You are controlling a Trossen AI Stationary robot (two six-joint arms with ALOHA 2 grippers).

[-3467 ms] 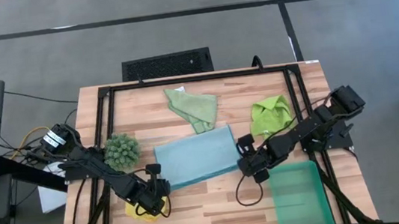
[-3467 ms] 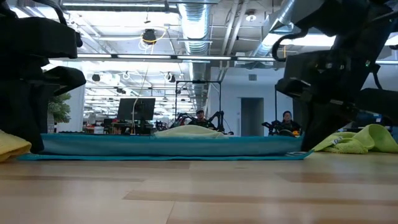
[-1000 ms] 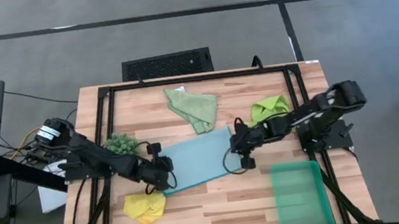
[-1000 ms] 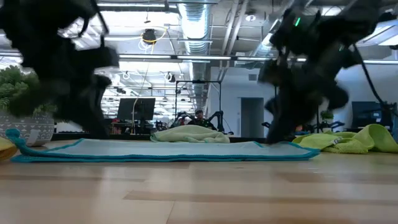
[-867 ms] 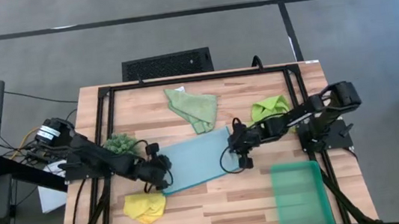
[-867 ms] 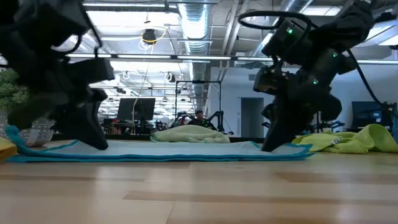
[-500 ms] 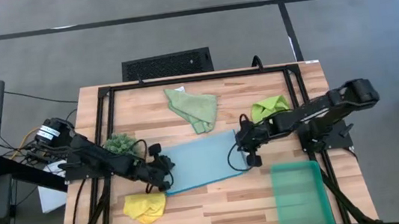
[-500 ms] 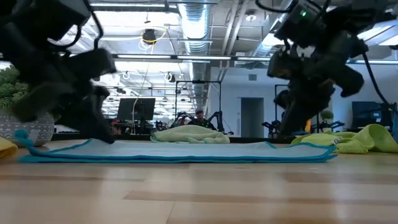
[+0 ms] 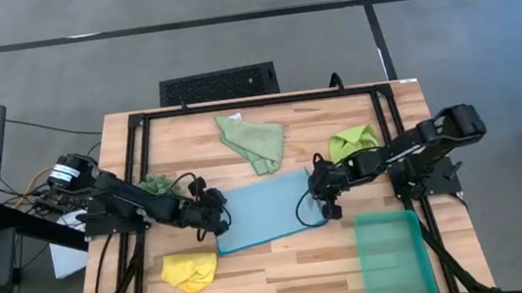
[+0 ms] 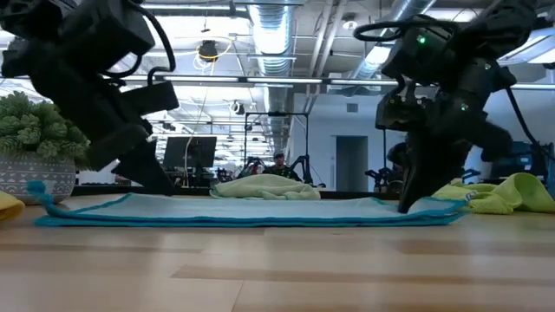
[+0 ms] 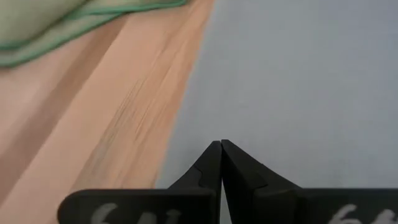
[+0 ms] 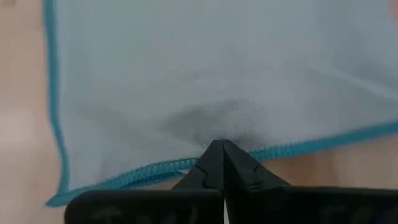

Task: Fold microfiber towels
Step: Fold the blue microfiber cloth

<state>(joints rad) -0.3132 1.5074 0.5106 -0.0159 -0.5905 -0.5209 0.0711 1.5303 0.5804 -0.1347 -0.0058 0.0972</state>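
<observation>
The light blue towel (image 9: 261, 212) lies spread flat at the middle of the table (image 9: 285, 272). The left gripper (image 9: 217, 214) is at its left edge, fingers closed but not gripping the cloth. The right gripper (image 9: 322, 202), fingers together, presses on the right edge, though perhaps without gripping it. The sage green towel (image 9: 253, 139), lime towel (image 9: 352, 142) and yellow towel (image 9: 189, 270) lie crumpled around it.

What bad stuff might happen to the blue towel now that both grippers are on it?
Both grippers look shut at the edges of the light blue towel: the left gripper and the right gripper. An edge might slip out, leaving the fold crooked. The pale green towel lies close beyond it and might get nudged. The potted plant sits right by the left arm and could get bumped.
</observation>
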